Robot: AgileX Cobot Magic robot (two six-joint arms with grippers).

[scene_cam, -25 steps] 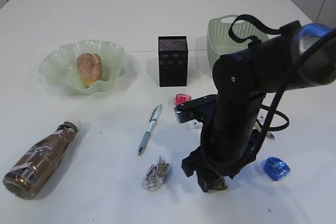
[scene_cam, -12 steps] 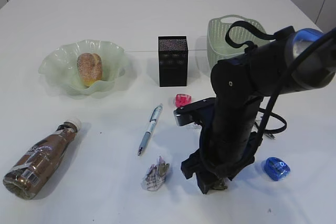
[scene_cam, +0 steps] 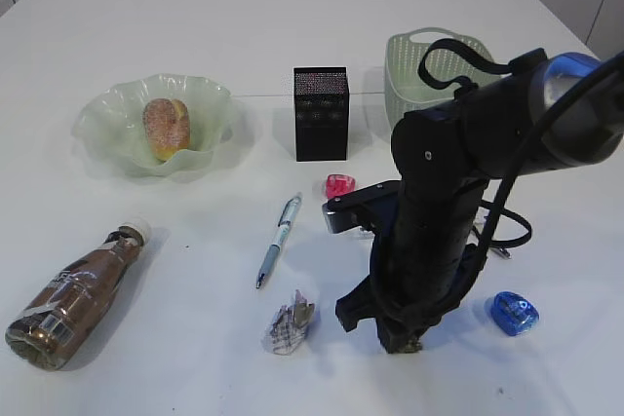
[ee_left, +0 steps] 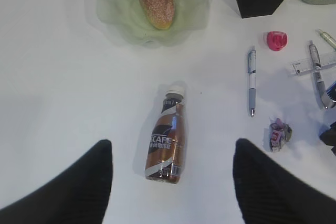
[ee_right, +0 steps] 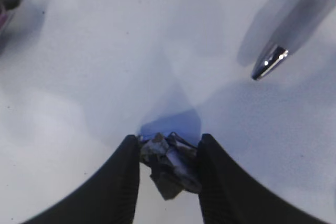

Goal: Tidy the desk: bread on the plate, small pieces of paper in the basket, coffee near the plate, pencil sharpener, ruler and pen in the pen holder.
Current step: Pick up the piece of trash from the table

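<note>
My right gripper (scene_cam: 403, 342) (ee_right: 168, 142) is closing on a crumpled piece of paper (ee_right: 170, 163) at the table's surface. A second crumpled paper (scene_cam: 288, 326) (ee_left: 278, 134) lies to its left. My left gripper (ee_left: 171, 145) is open, high above the lying coffee bottle (ee_left: 168, 140) (scene_cam: 73, 294). The bread (scene_cam: 165, 127) sits on the green plate (scene_cam: 107, 124). A blue pen (scene_cam: 278, 239), a pink sharpener (scene_cam: 338, 184) and a blue sharpener (scene_cam: 514, 312) lie on the table. The ruler (ee_left: 307, 65) shows in the left wrist view. The black pen holder (scene_cam: 321, 112) and the green basket (scene_cam: 419, 60) stand at the back.
A silver pen (ee_left: 317, 72) lies across the ruler, and its tip (ee_right: 268, 62) shows in the right wrist view. The right arm hides the table behind it in the exterior view. The table is white.
My right gripper has partly closed, still low over the table with the paper between its jaws. Nothing else has moved.
</note>
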